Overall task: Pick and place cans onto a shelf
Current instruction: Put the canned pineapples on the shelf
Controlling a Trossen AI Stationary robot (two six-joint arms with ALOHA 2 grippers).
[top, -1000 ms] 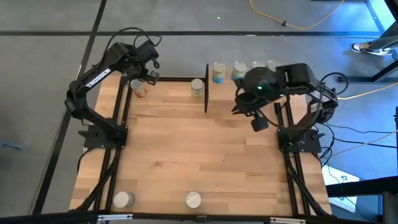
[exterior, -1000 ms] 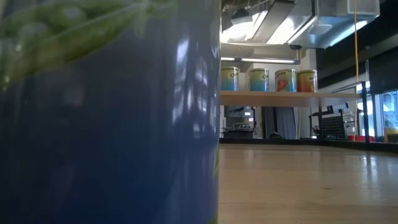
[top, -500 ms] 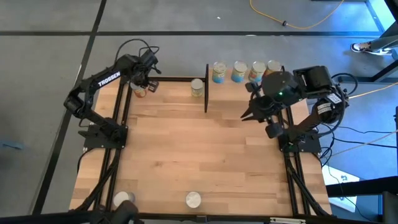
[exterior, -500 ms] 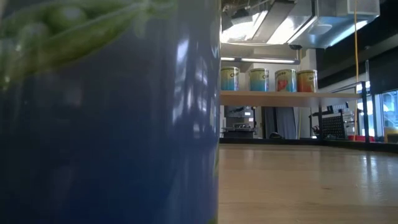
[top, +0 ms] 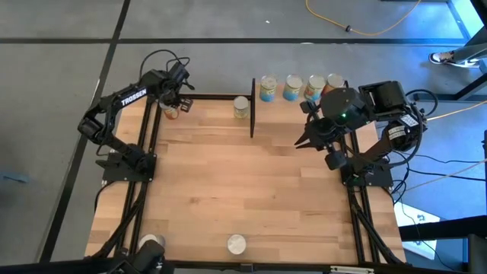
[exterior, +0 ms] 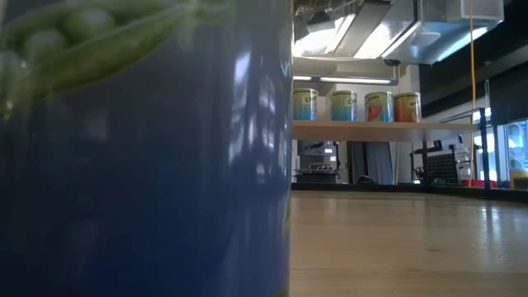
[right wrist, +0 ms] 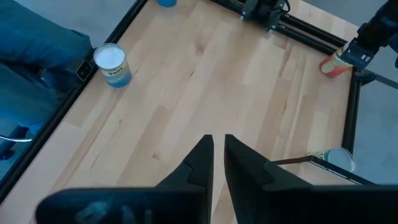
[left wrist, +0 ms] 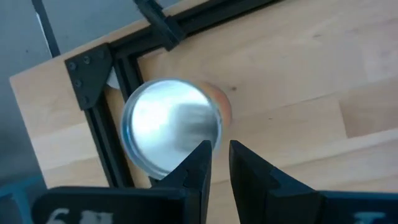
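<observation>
An orange-labelled can (top: pixel 170 109) with a silvery top (left wrist: pixel 169 126) stands on the table's far left corner. My left gripper (left wrist: pixel 219 146) points steeply down over the edge of that top, fingers shut. Several cans (top: pixel 292 87) stand in a row on the shelf (exterior: pixel 388 129) at the far right. A yellowish can (top: pixel 241 106) stands on the table beside the shelf's black post (top: pixel 252 106). Two cans (top: pixel 237 243) stand at the near edge; a blue one (exterior: pixel 140 165) fills the left half of the low view. My right gripper (right wrist: pixel 219 138) hangs shut and empty, high over the table's right part. My left gripper comes from above with one fingertip (left wrist: pixel 200 155) over the rim of the orange can's top (left wrist: pixel 208 134). I cannot tell whether it touches the can. The can stands upright on the table.
Black frame rails (left wrist: pixel 93 93) run along the table's left and far edges, close beside the orange can. The middle of the wooden tabletop (top: pixel 243 183) lies bare. A blue can (right wrist: pixel 113 65) stands near the front left edge, where a person's blue-clad legs (right wrist: pixel 31 68) show.
My left gripper has gone down onto the far left corner, toward the orange can, and has then nearly stopped. My right arm has drawn a little toward the table's right edge, uncovering two of the shelf's cans. No can has moved.
</observation>
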